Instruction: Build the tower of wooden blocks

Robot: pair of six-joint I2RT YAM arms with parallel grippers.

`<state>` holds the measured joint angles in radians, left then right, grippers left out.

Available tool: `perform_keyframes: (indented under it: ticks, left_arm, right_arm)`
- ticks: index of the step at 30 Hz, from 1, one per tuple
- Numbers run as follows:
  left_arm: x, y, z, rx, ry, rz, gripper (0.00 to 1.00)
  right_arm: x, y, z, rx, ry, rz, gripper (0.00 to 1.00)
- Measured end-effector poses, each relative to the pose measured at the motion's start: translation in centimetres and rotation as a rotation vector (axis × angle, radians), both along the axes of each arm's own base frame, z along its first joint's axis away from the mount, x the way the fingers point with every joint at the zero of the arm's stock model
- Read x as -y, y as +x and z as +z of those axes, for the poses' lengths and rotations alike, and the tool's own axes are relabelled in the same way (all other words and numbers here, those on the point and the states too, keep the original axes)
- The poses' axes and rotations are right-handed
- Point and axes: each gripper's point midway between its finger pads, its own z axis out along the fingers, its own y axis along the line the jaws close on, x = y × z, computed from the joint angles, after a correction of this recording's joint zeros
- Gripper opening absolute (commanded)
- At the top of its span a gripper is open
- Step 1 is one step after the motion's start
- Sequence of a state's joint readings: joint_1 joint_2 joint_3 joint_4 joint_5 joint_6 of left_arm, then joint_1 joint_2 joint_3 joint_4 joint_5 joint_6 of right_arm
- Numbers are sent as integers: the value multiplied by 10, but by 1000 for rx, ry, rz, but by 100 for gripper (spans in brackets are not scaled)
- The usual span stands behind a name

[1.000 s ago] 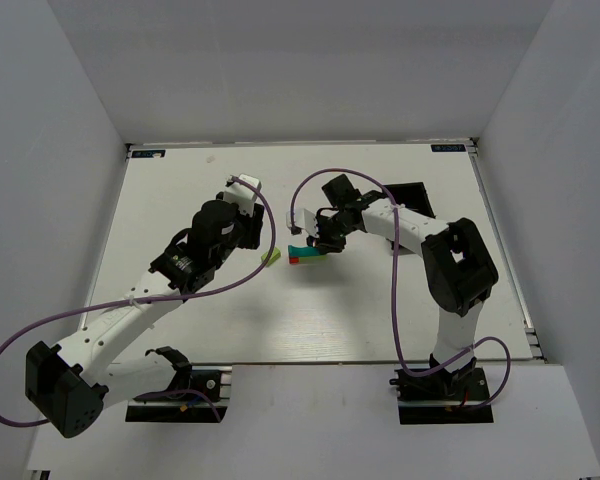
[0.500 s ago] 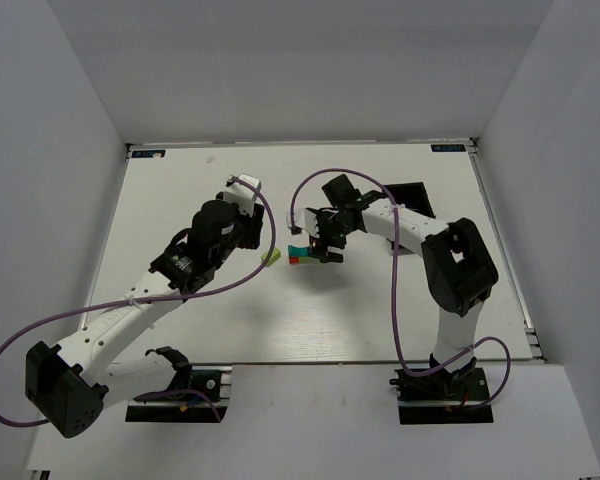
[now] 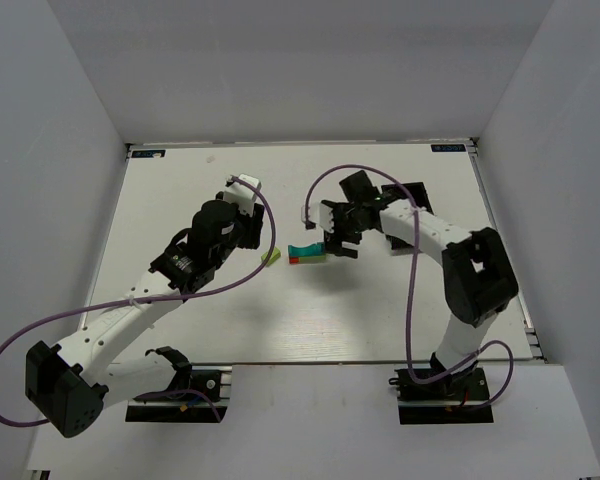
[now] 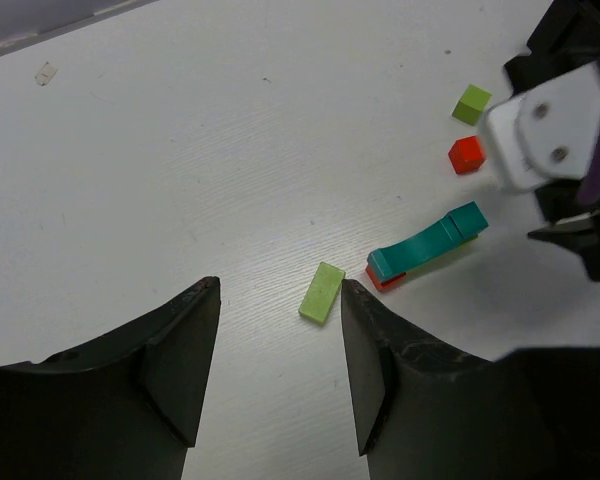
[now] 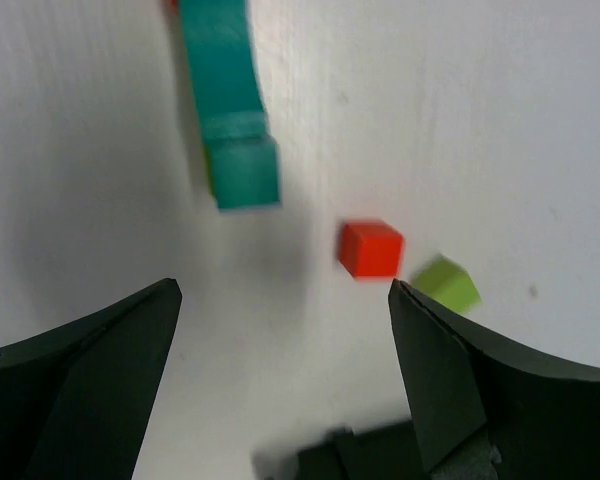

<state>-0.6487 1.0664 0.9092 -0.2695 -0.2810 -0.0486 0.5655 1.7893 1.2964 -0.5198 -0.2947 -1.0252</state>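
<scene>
– Between the grippers sits the tower (image 3: 306, 253), low for now: a teal piece (image 4: 425, 248) lying flat across a red and lime base.
– And the right gripper (image 5: 280, 370)?
– Jaws spread, nothing in them, hovering just beside the stack, with a red cube (image 5: 371, 248) and a lime cube (image 5: 446, 283) loose below.
– Left gripper (image 4: 278, 335)?
– Also released and empty, a lime slab (image 4: 322, 292) lying ahead between its fingers.
– So what's the play?
– My read: red cube next. Centre over it, turn the jaws so neither finger catches the lime cube just beside it, then drop straight down. That teal piece is near, and a sideways sweep could topple the stack.
</scene>
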Motion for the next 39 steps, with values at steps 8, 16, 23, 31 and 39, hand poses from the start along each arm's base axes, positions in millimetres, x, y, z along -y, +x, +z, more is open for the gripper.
perform_keyframes:
  ticks: [8,16,23,31,39]
  left_arm:
    - [7,6,-25,-61,34,-5,0]
    - [7,7,-78,-216,162,-11,56]
    - [9,11,-90,-274,202,-6,66]
    - [10,9,-94,-298,213,-14,67]
    - [13,7,-94,-305,208,-28,67]
  right_arm:
    - [68,45,71,152,184,-237,33]
    - [50,29,14,-44,225,-6,28]
    - [33,37,-11,-88,210,115,54]
    - [19,66,-14,-48,171,104,58]
    - [6,74,-26,-68,128,86,58]
